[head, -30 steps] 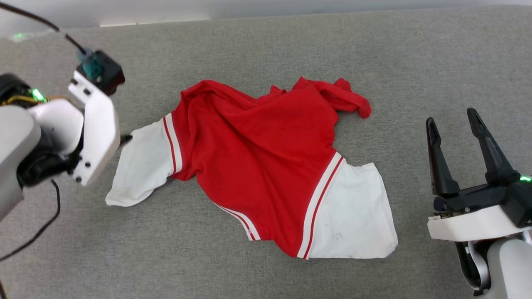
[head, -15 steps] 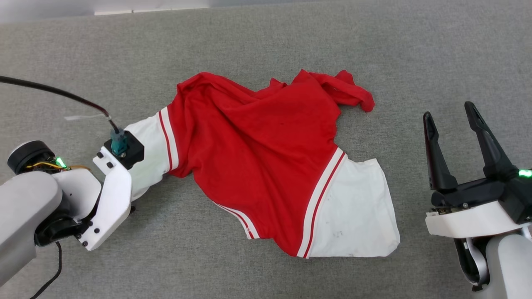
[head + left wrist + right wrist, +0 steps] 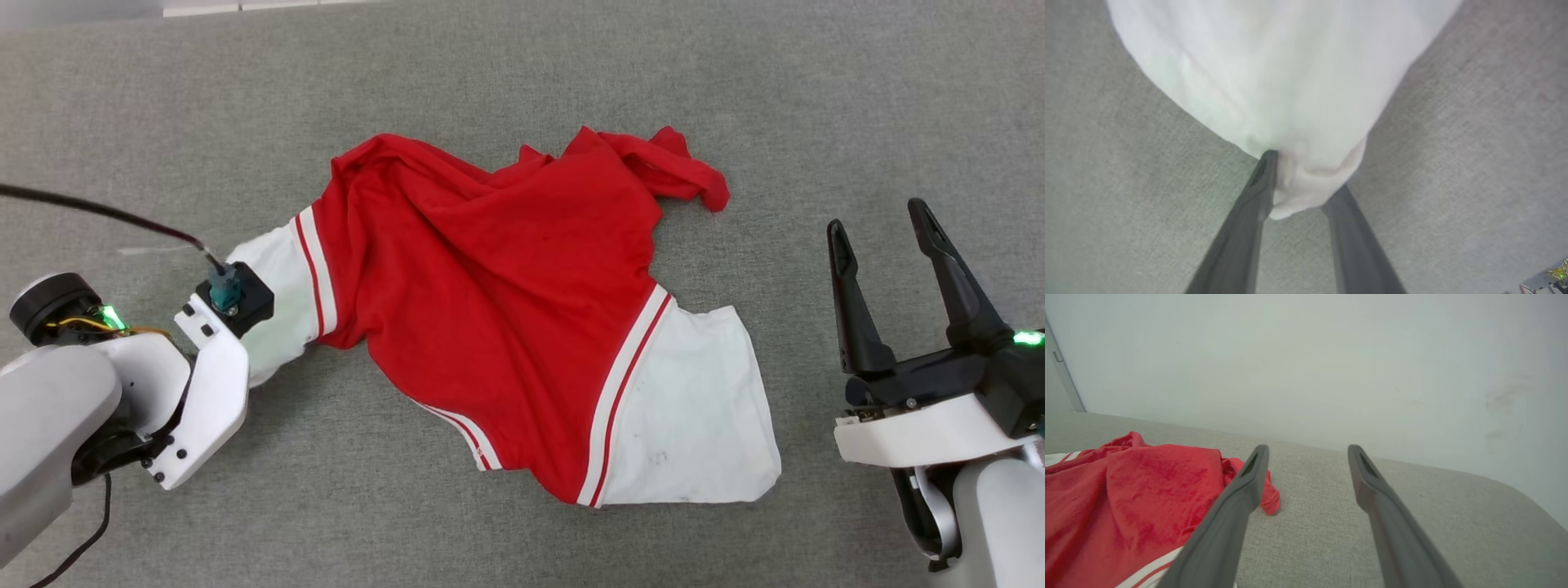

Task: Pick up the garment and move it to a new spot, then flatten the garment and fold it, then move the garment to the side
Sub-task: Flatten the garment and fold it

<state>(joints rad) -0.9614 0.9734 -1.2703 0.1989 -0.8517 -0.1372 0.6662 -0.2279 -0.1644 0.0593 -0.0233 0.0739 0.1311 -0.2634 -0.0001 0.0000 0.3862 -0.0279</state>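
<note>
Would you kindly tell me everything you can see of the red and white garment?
The garment is a red jersey-like shirt with two white short sleeves set off by red-and-white stripes. It lies crumpled and wrinkled, not flat, on the grey cloth surface. The left gripper has its fingers either side of one sleeve's bunched end; the grip is unclear.

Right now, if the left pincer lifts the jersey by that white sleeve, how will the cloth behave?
Probably floppy: the garment lies in loose folds, so the rest would likely hang from the white sleeve bunched at the left pincer. Likely light, since the cloth looks thin. It may drag on the textured grey surface rather than slide.
</note>
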